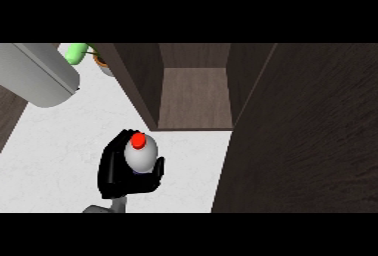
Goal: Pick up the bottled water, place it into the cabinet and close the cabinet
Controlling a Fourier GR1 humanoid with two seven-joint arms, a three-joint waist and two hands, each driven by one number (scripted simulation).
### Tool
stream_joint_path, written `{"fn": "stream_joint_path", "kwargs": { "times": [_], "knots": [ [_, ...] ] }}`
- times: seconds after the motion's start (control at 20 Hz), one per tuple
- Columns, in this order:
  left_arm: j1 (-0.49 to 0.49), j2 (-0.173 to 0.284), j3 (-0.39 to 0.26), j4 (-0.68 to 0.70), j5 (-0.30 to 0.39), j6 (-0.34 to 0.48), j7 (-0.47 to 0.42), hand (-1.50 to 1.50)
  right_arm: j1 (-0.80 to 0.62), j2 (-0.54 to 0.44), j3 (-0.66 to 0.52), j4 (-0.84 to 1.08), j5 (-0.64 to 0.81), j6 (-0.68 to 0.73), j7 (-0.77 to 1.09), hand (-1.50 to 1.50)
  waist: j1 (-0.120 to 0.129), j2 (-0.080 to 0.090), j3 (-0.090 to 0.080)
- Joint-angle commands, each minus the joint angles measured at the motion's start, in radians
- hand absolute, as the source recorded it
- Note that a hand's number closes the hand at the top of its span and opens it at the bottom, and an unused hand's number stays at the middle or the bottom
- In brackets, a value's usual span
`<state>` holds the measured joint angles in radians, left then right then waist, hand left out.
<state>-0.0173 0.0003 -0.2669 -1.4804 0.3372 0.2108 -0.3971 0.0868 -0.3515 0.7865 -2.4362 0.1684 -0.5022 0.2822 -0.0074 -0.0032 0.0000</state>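
Kettle-like grey appliance [40, 75]: lay far up and to the left of the hand, at the view's edge; what exactly it was could not be told.
Green item and pot [77, 54]: sat beyond the hand, up and left, near the cabinet's left wall; too small to name further.
Hand [111, 172]: only one black hand showed, rising from the lower edge on a grey forearm; which arm it belonged to was hard to tell, though its low-left entry suggested the left. Its fingers and thumb were curled round the bottle, clamped on its body.
Bottled water [139, 152]: stood upright inside the hand, pale grey body and red cap facing up, over the white surface [59, 145].
Handling: judged a rigid, smooth, fairly light bottle, likely slippery on its rounded sides; the mid-body wrap looked the sensible hold, the cap left free.
Cabinet [196, 97]: open, its dark wood interior just ahead and to the right of the hand, nothing visible inside.
Cabinet door [303, 140]: swung open, standing directly right of the hand as a tall dark panel.
Other hand: not seen.
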Motion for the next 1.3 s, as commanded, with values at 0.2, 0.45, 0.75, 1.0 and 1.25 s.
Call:
{"fn": "stream_joint_path", "kwargs": {
  "times": [0.2, 0.45, 0.75, 1.0, 1.25],
  "knots": [
    [-0.139, 0.000, -0.088, -0.051, -0.023, 0.177, 0.169, 1.50, -0.015, 0.020, 0.019, -0.116, 0.083, 0.006, 0.092, -1.50, 0.001, 0.001, 0.000],
    [-0.305, 0.000, -0.062, 0.012, -0.021, 0.244, 0.180, 1.50, 0.071, -0.048, 0.004, -0.127, 0.033, 0.020, -0.011, -1.50, -0.005, 0.001, 0.000],
    [-0.450, 0.000, -0.122, 0.155, -0.028, 0.423, 0.163, 1.50, 0.084, -0.023, 0.077, -0.106, 0.083, -0.018, -0.016, -1.50, -0.013, 0.001, 0.000],
    [-0.609, 0.000, 0.000, 0.339, -0.026, 0.392, 0.170, 1.50, 0.095, -0.041, 0.059, -0.150, 0.054, -0.019, -0.007, -1.50, -0.020, 0.003, 0.000],
    [-0.687, 0.000, -0.054, 0.468, 0.012, 0.440, 0.122, 1.50, 0.057, -0.025, 0.055, -0.122, 0.053, 0.007, 0.016, -1.50, -0.019, 0.005, -0.001]
  ]
}}
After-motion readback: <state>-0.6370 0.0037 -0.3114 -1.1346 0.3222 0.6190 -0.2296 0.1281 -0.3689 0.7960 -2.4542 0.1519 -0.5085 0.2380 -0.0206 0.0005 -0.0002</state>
